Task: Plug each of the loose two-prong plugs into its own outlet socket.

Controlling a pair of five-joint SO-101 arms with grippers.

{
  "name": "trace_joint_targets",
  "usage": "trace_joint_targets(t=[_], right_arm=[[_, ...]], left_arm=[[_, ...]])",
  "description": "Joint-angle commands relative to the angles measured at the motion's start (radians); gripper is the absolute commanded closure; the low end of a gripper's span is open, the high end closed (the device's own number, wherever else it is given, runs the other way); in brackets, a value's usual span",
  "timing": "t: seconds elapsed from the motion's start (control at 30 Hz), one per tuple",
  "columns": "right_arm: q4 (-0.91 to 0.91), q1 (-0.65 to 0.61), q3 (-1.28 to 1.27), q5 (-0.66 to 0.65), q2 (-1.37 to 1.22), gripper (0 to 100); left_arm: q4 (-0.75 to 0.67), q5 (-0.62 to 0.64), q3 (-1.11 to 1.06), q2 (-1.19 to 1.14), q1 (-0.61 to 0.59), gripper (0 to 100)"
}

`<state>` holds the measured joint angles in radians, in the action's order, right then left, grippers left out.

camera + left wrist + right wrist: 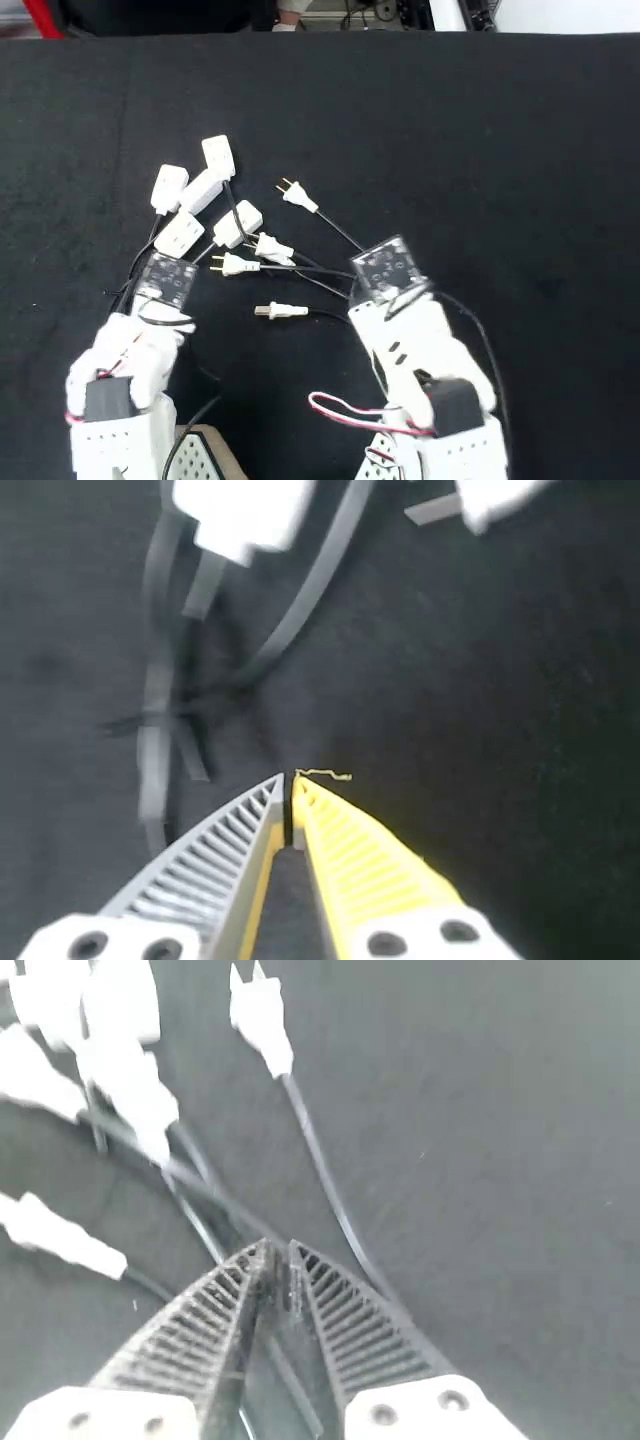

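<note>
Several white outlet sockets sit bunched on the black table, left of its middle and well short of the far edge, some touching one another. Five loose plugs lie just to their right, none seated in a socket. The far plug aims its prongs toward the far left corner. The three middle plugs lie close beside the nearest sockets, prongs toward the left edge. The near plug lies apart from them toward the near edge, between the left arm and the right arm. Thin black cables run from the plugs toward the right arm and cross one another there. The left gripper is clenched on itself, grey and yellow fingers meeting at the tips, low over bare cloth on the near side of the sockets. The right gripper is closed too, tips almost together right above the crossing cables; whether one is pinched cannot be told. The right half of the table and a broad strip along the far edge are plain black cloth.
</note>
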<state>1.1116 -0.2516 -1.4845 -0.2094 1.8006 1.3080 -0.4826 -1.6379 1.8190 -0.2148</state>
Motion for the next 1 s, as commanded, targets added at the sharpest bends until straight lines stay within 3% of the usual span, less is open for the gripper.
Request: trace_joint_targets(t=[0.0, 0.13, 0.27, 0.5, 0.73, 0.97], right_arm=[[0.014, 0.002, 0.139, 0.023, -0.048, 97.9], [-0.057, 0.0, 0.239, 0.078, -0.358, 97.7], [-0.064, -0.003, 0.427, 0.192, -0.719, 97.7], [0.002, 0.009, 0.636, 0.356, -1.184, 97.7], [0.002, 0.173, 0.699, 0.351, -1.337, 97.7], [-0.051, 0.276, 0.694, 0.351, -1.394, 97.7]], left_arm=[[-0.008, 0.017, 0.239, 0.005, -0.087, 97], [-0.074, 0.117, 0.41, 0.003, -0.14, 97], [-0.078, 0.123, 0.518, -0.046, -0.107, 97], [-0.16, 0.034, 0.691, -0.562, -0.065, 97], [-0.161, -0.025, 0.941, -1.109, 0.004, 96], [-0.169, -0.037, 1.056, -1.445, 0.09, 74]])
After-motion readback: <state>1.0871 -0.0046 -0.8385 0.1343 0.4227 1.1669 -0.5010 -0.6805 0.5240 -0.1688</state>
